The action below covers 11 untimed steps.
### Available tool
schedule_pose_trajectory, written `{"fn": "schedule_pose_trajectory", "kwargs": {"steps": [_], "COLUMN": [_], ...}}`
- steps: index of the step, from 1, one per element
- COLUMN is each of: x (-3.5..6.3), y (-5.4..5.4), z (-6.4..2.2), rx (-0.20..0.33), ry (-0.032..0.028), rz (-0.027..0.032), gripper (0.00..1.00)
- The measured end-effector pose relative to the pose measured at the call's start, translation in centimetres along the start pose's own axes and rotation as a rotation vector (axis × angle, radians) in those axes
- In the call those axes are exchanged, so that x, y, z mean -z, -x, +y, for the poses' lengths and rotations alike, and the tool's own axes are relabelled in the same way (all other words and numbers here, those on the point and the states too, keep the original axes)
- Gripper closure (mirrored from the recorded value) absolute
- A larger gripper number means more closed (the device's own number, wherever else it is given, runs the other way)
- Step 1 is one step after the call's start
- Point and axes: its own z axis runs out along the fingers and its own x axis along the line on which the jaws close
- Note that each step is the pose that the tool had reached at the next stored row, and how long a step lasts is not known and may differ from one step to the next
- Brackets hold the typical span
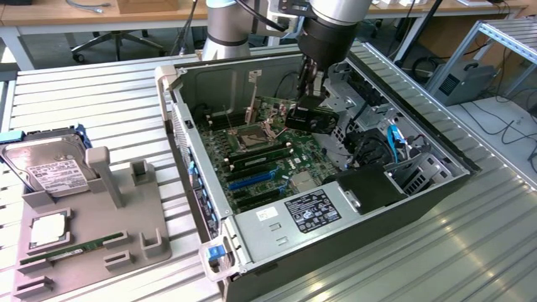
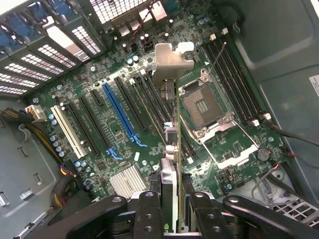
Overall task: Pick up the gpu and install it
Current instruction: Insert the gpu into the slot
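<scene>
My gripper (image 1: 308, 88) reaches down into the open computer case (image 1: 195, 189) and is shut on the gpu (image 1: 312, 118), a black-shrouded card hanging above the green motherboard (image 1: 268, 160). In the wrist view the gpu (image 2: 177, 144) shows edge-on between my fingers (image 2: 149, 211), its silver end bracket (image 2: 172, 62) pointing away toward the case's rear slots. The card hovers over the black expansion slots between the blue slot (image 2: 119, 114) and the CPU socket (image 2: 204, 107). It is held upright, apart from the board.
A grey fixture (image 1: 92, 220) at the exterior view's left holds a hard drive (image 1: 50, 167), a CPU (image 1: 49, 228) and a green RAM stick (image 1: 75, 250). Inside the case lie the power supply (image 1: 310, 211), drive cage (image 1: 356, 94) and cables (image 1: 394, 141).
</scene>
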Motion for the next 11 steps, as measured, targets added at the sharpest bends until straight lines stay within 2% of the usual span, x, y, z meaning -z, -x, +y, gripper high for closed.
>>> {"fn": "schedule_pose_trajectory", "kwargs": {"steps": [11], "x": [-0.02], "y": [0.0], "z": [0.0], "rx": [0.009], "ry": [0.0003], "rz": [0.0002], "gripper": [0.73]}}
